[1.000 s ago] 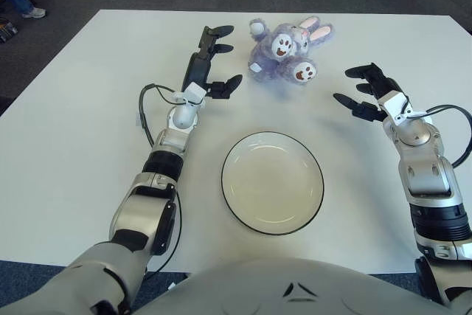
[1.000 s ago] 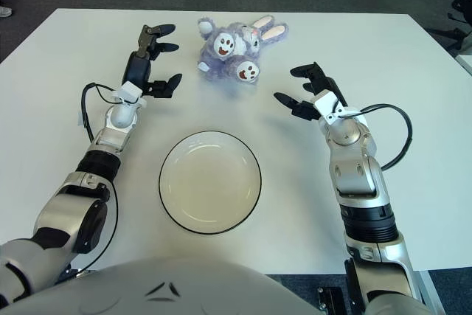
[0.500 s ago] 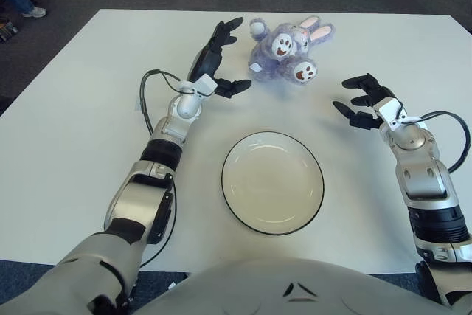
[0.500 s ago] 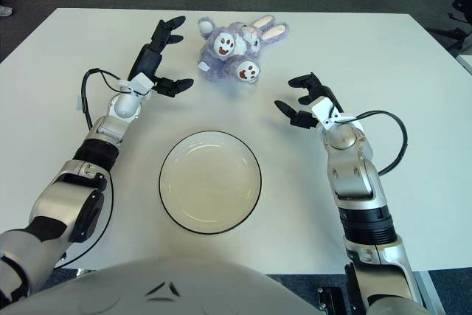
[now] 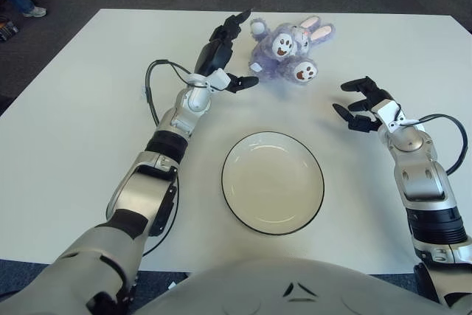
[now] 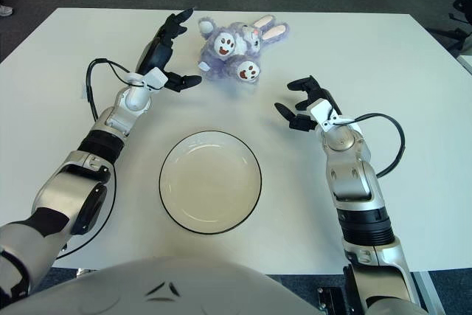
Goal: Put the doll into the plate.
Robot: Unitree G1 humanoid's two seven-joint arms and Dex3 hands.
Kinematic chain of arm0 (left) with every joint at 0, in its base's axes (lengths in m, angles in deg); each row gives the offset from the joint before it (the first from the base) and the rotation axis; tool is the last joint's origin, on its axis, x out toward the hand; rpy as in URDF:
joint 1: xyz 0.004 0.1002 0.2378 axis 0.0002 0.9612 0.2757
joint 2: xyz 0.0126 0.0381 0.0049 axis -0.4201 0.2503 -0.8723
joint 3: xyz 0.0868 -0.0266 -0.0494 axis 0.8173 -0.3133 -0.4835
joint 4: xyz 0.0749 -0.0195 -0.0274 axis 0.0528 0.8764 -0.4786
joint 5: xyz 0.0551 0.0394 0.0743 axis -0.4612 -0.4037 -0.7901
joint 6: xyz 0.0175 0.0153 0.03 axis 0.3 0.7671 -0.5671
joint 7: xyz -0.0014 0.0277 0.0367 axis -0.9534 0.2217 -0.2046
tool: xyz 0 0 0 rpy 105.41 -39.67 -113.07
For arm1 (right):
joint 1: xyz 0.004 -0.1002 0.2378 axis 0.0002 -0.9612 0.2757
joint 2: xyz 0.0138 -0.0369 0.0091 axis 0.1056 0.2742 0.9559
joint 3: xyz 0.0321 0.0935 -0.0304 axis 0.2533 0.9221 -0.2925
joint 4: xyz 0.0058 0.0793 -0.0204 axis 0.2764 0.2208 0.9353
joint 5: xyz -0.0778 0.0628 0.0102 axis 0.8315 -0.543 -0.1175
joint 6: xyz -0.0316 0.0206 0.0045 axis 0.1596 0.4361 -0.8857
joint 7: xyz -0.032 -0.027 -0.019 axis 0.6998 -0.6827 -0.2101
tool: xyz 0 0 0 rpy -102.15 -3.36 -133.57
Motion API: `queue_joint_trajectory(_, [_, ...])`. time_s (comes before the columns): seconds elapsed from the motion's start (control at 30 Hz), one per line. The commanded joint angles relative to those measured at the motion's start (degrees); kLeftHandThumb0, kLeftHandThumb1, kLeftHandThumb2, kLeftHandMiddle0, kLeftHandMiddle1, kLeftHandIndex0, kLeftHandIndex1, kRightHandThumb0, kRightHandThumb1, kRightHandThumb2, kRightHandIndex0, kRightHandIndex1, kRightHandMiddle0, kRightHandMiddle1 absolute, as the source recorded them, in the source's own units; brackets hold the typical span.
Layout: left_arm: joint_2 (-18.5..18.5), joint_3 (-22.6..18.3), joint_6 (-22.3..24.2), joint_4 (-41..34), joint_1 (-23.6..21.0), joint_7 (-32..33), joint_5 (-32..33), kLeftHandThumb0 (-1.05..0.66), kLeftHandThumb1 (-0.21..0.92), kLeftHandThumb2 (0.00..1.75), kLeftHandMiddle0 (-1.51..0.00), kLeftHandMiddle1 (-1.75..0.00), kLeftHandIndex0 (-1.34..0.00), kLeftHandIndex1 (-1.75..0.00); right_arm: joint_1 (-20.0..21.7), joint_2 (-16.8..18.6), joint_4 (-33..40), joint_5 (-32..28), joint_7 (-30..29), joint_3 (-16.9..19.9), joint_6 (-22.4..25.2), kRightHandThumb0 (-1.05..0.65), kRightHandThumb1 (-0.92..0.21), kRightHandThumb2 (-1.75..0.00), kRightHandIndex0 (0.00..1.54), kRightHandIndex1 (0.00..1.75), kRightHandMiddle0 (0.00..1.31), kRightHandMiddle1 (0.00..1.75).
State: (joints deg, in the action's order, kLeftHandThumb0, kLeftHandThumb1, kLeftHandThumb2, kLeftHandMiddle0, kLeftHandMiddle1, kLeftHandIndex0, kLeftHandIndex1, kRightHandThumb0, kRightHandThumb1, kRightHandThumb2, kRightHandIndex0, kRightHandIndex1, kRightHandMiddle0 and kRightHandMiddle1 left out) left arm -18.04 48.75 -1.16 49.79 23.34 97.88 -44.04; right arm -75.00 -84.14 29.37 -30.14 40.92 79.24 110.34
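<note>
Nothing placed: doll point(image 5: 289, 52) lies beyond bare plate point(image 5: 234, 198); left hand point(image 5: 225, 57) spread beside it, right hand point(image 5: 361, 102) spread, idle.

The left hand point(image 5: 223, 53) has moved closer beside the doll point(image 5: 287, 51).

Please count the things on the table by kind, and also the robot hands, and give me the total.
Plush bunny doll: 1
White plate with dark rim: 1
Robot hands: 2, the left hand open beside the doll, the right hand open to the doll's right
Total: 4
</note>
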Motion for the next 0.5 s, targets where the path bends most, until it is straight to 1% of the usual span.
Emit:
queue_joint_trajectory(0.0, [0.26,1.27,-1.46,2.20,-2.51,2.07,-1.13,-0.79,0.40,0.77,-0.01,-0.92,0.00,-0.44,-0.60,0.52,-0.49,-0.48,-0.33,0.33,-0.68,-0.52,-0.65,-0.81,0.16,1.12,0.00,0.97])
queue_joint_trajectory(0.13, [0.70,2.48,-3.44,4.83,-3.92,4.77,-1.97,-0.84,0.48,0.70,0.00,-1.06,0.00,-0.51,-1.10,0.84,-0.32,-0.60,-0.42,0.58,-0.48,-0.52,-0.65,-0.81,0.16,1.11,0.00,0.99])
queue_joint_trajectory(0.23, [1.29,3.23,-4.67,7.03,-5.11,6.55,-2.43,-0.83,0.48,0.68,0.00,-1.11,0.00,-0.54,-1.25,1.31,-0.11,-0.91,-0.46,0.88,-0.09,-0.52,-0.65,-0.81,0.16,1.11,0.00,1.00])
queue_joint_trajectory(0.37, [2.18,3.97,-5.55,9.62,-6.84,8.19,-2.76,-0.82,0.48,0.68,0.00,-1.12,0.00,-0.62,-1.36,1.97,-0.09,-1.23,-0.69,1.24,0.05,-0.53,-0.64,-0.81,0.15,1.11,0.00,1.02])
queue_joint_trajectory(0.47, [2.68,4.32,-5.97,11.40,-7.99,9.12,-2.80,-0.82,0.49,0.68,-0.03,-1.08,0.00,-0.65,-1.42,2.37,0.01,-1.35,-0.82,1.46,0.25,-0.54,-0.63,-0.81,0.13,1.11,0.00,1.03])
